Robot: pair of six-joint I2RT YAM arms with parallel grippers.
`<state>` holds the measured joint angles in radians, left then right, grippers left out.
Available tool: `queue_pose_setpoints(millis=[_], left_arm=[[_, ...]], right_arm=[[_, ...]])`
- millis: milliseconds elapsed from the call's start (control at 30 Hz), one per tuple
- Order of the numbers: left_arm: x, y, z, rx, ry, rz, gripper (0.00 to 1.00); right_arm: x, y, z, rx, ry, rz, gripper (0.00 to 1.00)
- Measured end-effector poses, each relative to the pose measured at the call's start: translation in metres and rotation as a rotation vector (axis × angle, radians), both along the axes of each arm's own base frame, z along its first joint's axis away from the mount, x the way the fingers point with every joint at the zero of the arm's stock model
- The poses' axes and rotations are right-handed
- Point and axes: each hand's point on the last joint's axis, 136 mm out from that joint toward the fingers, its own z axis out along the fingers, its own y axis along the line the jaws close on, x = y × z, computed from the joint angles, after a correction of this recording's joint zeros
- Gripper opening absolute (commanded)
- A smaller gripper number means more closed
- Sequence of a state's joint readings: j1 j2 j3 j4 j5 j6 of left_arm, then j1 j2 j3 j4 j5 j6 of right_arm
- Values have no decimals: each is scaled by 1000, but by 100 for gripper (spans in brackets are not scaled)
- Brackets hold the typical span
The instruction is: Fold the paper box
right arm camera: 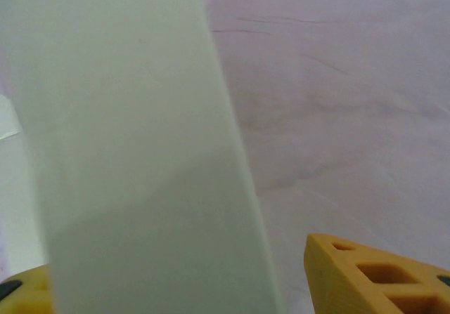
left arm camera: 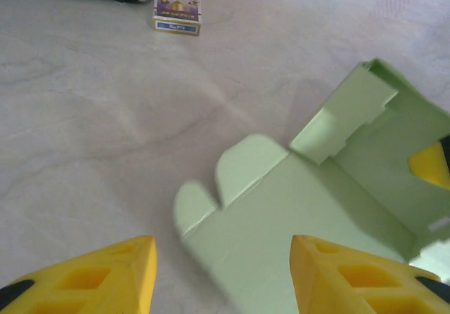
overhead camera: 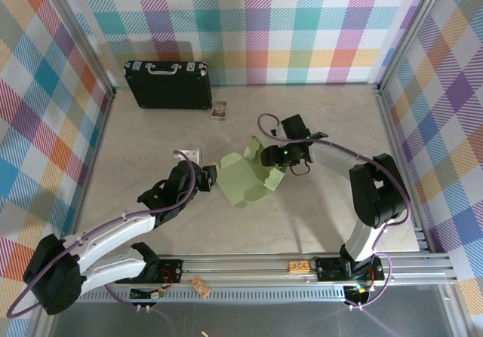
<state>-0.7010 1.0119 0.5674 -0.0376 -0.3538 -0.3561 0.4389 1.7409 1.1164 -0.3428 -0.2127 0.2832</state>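
Observation:
The paper box is pale green card, partly folded, lying mid-table with flaps and rounded tabs spread out. My left gripper is at its left edge. In the left wrist view the gripper is open, its yellow fingertips wide apart, and a corner of the box lies between them untouched. My right gripper reaches in at the box's far right. Its jaws are open around an upright panel, with a clear gap to the right finger. One right finger shows inside the box.
A black case with a silver handle stands at the back left. A small picture card lies just right of it, also seen in the left wrist view. Checked walls and metal posts enclose the table.

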Motion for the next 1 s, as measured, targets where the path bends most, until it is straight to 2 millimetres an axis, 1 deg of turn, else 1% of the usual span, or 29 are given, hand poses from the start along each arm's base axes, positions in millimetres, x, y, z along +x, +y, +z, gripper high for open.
queue_pose_setpoints(millis=[100,167,267,400,467,533,567,633,700,800,867,1000], left_arm=[[-9,3,0,-6,25,-11,54],[-13,6,-2,-5,44,-13,55],[-19,8,-6,2,68,-22,56],[-24,8,-5,-7,76,-38,56],[-27,7,-5,-13,83,-51,57],[-29,6,-5,-20,88,-63,57],[-30,5,-5,-25,91,-69,57],[-32,2,-6,-33,98,-83,57],[-33,-1,-8,-42,109,-95,57],[-34,-8,-14,-60,141,-116,58],[-36,-13,-18,-70,164,-134,59],[-35,-25,-26,-91,205,-167,60]], right_arm=[[2,-18,-11,40,59,-80,64],[0,-24,-16,62,92,-116,65],[-7,-21,-22,109,133,-137,65],[-21,-19,-35,182,203,-171,65],[-27,-16,-37,230,230,-182,65],[-28,-14,-34,282,244,-197,67],[-30,-14,-34,291,251,-201,70],[-34,-17,-32,287,255,-219,75],[-35,-21,-26,277,236,-234,79],[-33,-23,-11,279,191,-233,81],[-32,-26,-5,269,169,-239,81],[-31,-38,-3,221,139,-260,80]])
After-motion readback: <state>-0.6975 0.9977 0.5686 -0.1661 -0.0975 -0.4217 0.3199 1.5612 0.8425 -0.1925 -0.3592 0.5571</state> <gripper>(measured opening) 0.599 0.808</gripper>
